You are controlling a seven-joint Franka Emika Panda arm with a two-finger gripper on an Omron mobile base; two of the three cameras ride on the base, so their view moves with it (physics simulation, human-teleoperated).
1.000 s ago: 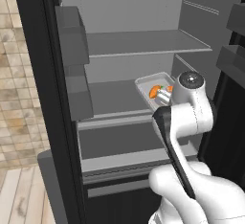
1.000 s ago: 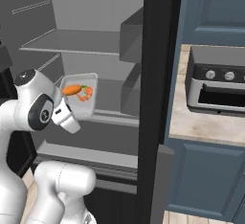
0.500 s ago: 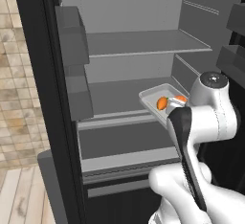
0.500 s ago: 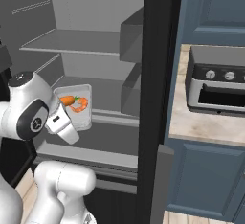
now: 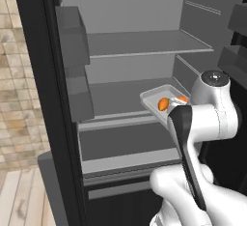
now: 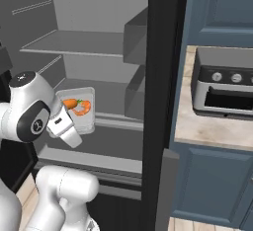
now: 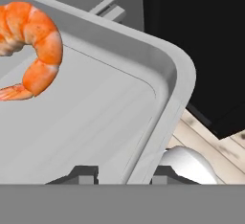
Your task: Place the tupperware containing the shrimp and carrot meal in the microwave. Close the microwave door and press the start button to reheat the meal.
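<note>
Carrying tupperware (image 5: 157,98), still in open fridge (image 5: 144,46); step in hand is transport toward microwave, no microwave in sight. Gripper (image 7: 122,174) clenched on tray's near rim, one fingertip inside wall, one outside, seen at 6 o'clock in hand view. Shrimp (image 7: 33,41) at 10 o'clock on tray floor; carrot (image 6: 69,103) beside it in right base view. Tray hangs in air just above front of middle shelf (image 5: 113,94), near level. Next move calls for level carry, swing away from fridge, then locating microwave; countertop oven (image 6: 225,89) at 3 o'clock looks like distractor.
</note>
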